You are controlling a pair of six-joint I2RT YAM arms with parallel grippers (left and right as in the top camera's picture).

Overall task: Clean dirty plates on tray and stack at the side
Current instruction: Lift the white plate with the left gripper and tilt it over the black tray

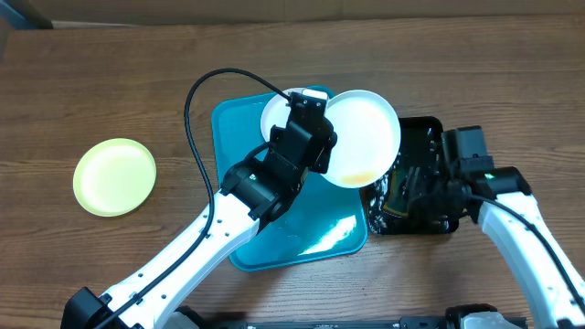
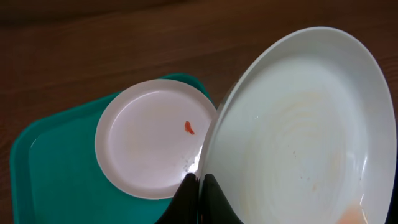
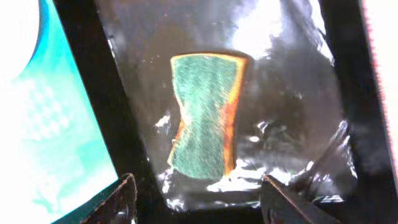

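Left hand [image 2: 199,186]: clamped on rim of raised white plate [image 2: 298,137], orange smear unwiped.
Right hand [image 3: 199,202]: spread wide, empty, above sponge [image 3: 205,115].
Turquoise tray [image 2: 50,168]: second white plate [image 2: 146,140], red-spotted.
Counter [image 1: 91,73]: yellow-green plate [image 1: 114,176] alone at left.

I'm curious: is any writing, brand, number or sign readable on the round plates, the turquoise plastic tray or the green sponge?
None can be read: no text shows on the turquoise plastic tray, the white round plate lying on it, the lifted white round plate, the pale yellow-green plate, the green-and-orange sponge or the glossy black tray.
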